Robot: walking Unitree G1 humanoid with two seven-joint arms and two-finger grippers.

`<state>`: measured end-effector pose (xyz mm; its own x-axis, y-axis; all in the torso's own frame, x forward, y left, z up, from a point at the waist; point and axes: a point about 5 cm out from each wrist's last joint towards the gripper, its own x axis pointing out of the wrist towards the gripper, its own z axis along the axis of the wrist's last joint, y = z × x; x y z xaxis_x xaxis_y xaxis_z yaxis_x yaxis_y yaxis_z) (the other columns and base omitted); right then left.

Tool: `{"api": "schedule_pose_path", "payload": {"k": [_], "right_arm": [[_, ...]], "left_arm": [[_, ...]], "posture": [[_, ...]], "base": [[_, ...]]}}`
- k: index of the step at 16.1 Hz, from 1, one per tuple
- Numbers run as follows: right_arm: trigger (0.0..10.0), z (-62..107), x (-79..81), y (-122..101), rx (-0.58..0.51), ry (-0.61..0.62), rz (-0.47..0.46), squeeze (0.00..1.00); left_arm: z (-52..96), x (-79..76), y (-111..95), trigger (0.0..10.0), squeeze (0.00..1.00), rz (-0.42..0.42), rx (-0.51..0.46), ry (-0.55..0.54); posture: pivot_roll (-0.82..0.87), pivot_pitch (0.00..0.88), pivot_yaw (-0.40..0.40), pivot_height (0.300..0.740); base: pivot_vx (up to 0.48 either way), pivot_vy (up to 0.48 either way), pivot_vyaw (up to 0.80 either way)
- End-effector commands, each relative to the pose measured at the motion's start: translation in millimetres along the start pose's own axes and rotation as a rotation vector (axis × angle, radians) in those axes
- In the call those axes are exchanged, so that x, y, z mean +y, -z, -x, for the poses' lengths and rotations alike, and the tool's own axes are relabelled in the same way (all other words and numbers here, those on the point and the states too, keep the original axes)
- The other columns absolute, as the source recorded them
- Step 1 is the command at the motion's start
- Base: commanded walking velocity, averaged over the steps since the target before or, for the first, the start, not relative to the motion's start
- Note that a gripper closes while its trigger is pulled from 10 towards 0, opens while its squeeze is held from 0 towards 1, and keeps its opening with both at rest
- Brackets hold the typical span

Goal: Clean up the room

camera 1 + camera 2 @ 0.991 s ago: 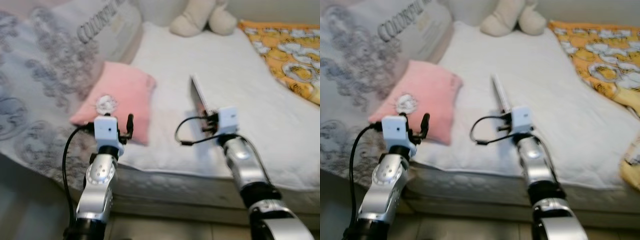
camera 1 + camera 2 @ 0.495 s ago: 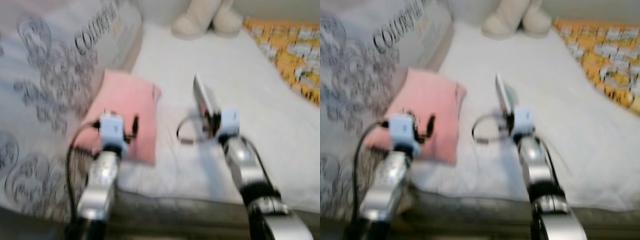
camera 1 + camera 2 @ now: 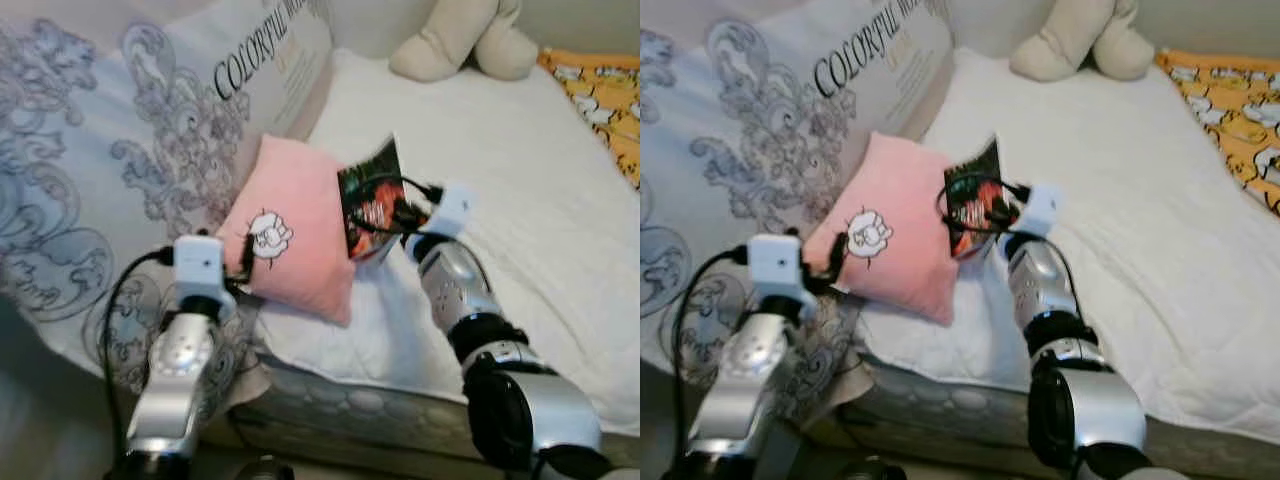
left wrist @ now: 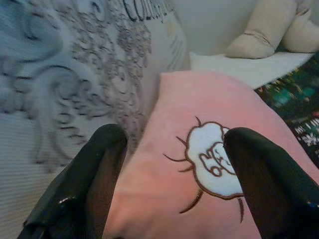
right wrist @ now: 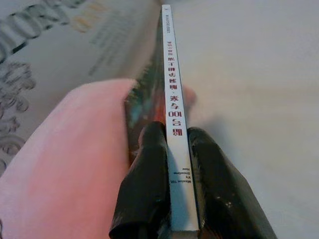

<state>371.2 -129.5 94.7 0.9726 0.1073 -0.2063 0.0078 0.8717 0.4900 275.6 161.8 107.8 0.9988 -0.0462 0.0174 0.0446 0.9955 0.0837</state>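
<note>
My right gripper (image 3: 398, 215) is shut on a thin book (image 3: 368, 203) with a dark, colourful cover, held upright above the bed beside the pink pillow (image 3: 290, 240). In the right wrist view the book's white spine (image 5: 174, 124) runs between the two black fingers (image 5: 144, 184). My left gripper (image 4: 172, 164) is open, its fingers (image 4: 84, 184) spread just short of the pink pillow (image 4: 199, 199) with its white sheep patch (image 4: 212, 157). The left arm (image 3: 185, 340) reaches in from the bed's near left corner.
The white mattress (image 3: 520, 210) stretches to the right. A grey patterned duvet with lettering (image 3: 120, 170) lies bunched on the left. A beige plush toy (image 3: 465, 40) sits at the bed's far end, and an orange patterned blanket (image 3: 610, 100) lies at the far right.
The camera has turned left and moved nearer the bed. My right gripper has swung the book left, now face-on beside the pink pillow. The left gripper is closer to the pillow.
</note>
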Motion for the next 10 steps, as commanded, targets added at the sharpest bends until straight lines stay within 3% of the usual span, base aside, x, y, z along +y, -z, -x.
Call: {"api": "schedule_pose_path", "payload": {"k": [1,4,5,6,7,10], "right_arm": [[10.0,3.2,-6.2,16,0.076,0.041,-0.081,0.0],[10.0,16.3,-31.0,42,0.167,0.122,-0.078,0.0],[10.0,24.2,-48.0,50,0.228,0.152,0.037,0.0],[10.0,25.5,-51.1,51,0.245,0.148,0.089,0.0],[10.0,27.2,-58.0,48,0.27,0.143,0.252,0.0],[10.0,24.7,-56.9,41,0.269,0.099,0.445,0.0]], "left_arm": [[-0.1,-1.3,-6,10.0,0.0,-0.01,-0.016,0.019],[2.9,-0.1,-7,10.0,0.0,-0.017,-0.011,0.027],[2.7,-2.3,-8,10.0,0.0,-0.016,-0.006,0.037],[2.1,-3.2,-8,10.0,0.0,-0.013,-0.005,0.039],[1.3,-7.3,-9,10.0,0.0,-0.001,-0.003,0.046],[1.9,-14.1,-7,10.0,0.0,0.015,0.003,0.056]], "posture": [[0.03,0.0,0.067,0.74],[0.04,0.0,0.078,0.74],[0.03,0.0,0.088,0.74],[0.03,0.0,0.089,0.74],[0.02,0.0,0.088,0.74],[0.01,0.0,0.084,0.74]], "base": [[0.0,0.0,0.0],[0.0,0.0,0.0],[0.0,0.0,0.0],[0.0,0.0,0.0],[0.0,0.0,0.0],[0.0,0.0,0.0]]}}
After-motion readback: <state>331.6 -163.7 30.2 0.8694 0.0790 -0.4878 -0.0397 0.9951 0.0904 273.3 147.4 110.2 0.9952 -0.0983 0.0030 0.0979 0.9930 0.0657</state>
